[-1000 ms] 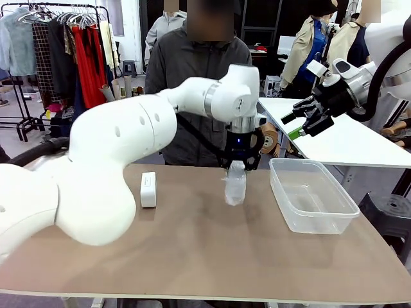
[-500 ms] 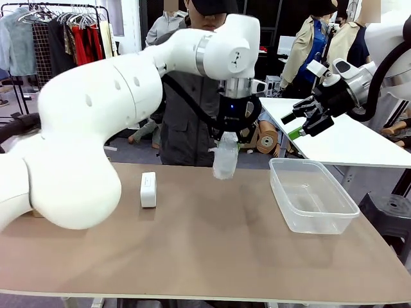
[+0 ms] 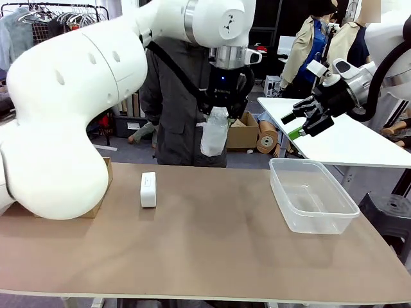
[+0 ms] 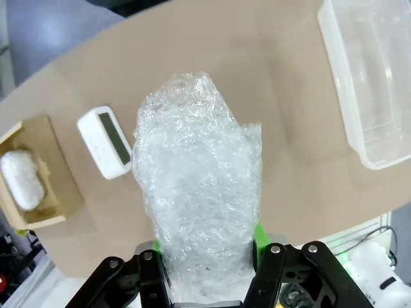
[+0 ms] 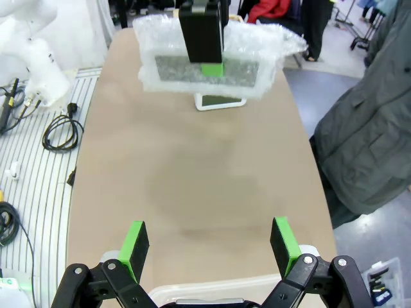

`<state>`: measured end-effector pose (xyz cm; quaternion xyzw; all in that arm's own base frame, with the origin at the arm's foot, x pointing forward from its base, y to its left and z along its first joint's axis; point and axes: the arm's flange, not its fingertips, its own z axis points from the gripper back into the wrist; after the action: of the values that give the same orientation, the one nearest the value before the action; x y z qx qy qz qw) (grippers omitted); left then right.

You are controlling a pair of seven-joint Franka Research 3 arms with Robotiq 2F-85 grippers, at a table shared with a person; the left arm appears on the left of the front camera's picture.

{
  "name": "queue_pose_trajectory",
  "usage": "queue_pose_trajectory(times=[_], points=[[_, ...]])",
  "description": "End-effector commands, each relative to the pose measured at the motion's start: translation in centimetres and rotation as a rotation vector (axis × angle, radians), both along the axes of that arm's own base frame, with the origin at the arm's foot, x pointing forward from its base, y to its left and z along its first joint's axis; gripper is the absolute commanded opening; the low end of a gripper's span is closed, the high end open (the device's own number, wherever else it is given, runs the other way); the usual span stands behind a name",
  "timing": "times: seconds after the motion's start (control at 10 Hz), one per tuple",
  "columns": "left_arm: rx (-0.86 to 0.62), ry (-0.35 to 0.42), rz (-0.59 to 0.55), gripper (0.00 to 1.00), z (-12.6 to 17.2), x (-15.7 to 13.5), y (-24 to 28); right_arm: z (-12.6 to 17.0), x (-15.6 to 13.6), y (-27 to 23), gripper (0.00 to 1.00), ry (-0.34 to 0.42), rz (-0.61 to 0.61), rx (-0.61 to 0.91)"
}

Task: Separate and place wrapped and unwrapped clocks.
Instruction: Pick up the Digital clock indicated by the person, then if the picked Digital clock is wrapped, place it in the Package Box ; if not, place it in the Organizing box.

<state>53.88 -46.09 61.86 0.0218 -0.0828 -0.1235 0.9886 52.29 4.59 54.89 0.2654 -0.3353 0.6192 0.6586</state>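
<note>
My left gripper (image 3: 219,114) is shut on a wrapped clock (image 3: 213,133), a white block in crinkly bubble wrap, which hangs well above the table's far middle. In the left wrist view the wrapped clock (image 4: 199,186) rises between the green pads of my left gripper (image 4: 205,247). The bare clock (image 3: 148,188) stands on edge on the table to the left, also seen below (image 4: 106,141). A second wrapped clock (image 4: 22,179) rests inside a cardboard box (image 4: 54,186). My right gripper (image 3: 300,125) hovers open at the far right, holding nothing; its fingers (image 5: 135,247) stand wide apart.
A clear plastic tub (image 3: 340,208) stands on the table's right side, its inside bare. The cardboard box (image 3: 103,192) sits at the left, mostly behind my left arm. A person (image 3: 176,109) in a dark coat stands at the far edge.
My left gripper has risen higher above the tabletop with the wrapped clock and drifted slightly left. The right arm has stayed put.
</note>
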Motion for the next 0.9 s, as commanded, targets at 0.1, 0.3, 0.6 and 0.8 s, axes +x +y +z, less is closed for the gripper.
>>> queue_pose_trajectory(times=[0.1,0.3,0.6,0.8], points=[[0.031,-0.040,-0.017,0.00,2.7,3.0,-2.1,0.3,0.0,0.1,1.00,-0.002,0.004,0.000],[0.008,-0.017,0.003,0.00,0.6,-0.1,0.2,0.3,0.0,0.1,1.00,-0.002,0.004,0.000],[0.008,-0.017,0.003,0.00,0.6,-0.1,0.2,0.3,0.0,0.1,1.00,-0.002,0.004,0.000],[0.008,-0.017,0.003,0.00,0.6,-0.1,0.2,0.3,0.0,0.1,1.00,-0.002,0.004,0.000]])
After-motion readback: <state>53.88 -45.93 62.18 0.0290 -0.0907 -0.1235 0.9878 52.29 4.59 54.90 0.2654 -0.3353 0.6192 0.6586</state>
